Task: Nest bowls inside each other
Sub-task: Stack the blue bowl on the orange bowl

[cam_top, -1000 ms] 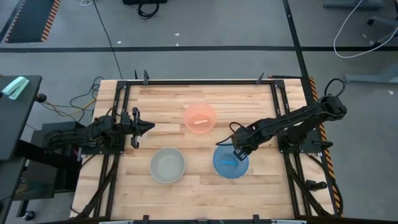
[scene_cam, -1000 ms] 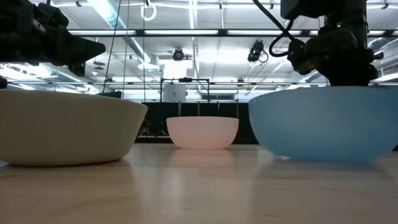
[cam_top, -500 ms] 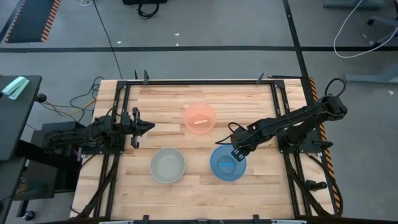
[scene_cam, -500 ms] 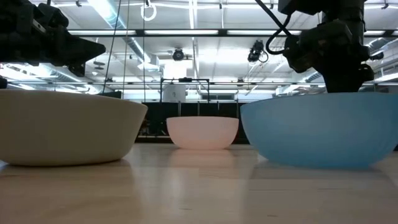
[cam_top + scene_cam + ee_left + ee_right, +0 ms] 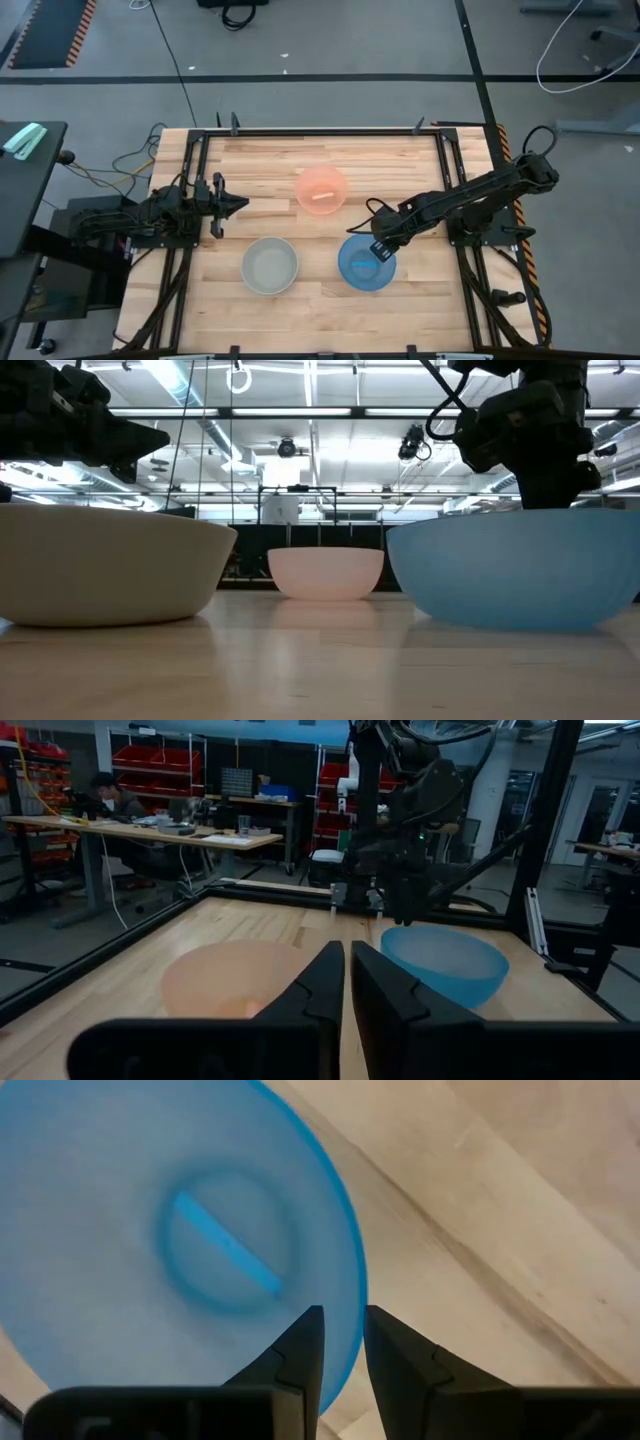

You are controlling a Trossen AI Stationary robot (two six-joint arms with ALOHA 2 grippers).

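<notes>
While the left gripper [image 5: 236, 205] waits at the worktop's [image 5: 320, 300] left edge with its jaws clenched on nothing, the three bowls sit apart: the grey-white bowl [image 5: 270, 265] front left, the pink bowl [image 5: 321, 189] behind the middle, the blue bowl [image 5: 367, 263] front right. The right gripper [image 5: 380, 246] is at the blue bowl's rim, jaws astride it. The step looks like gripping the blue bowl; next it needs lifting clear and carrying over another bowl.
</notes>
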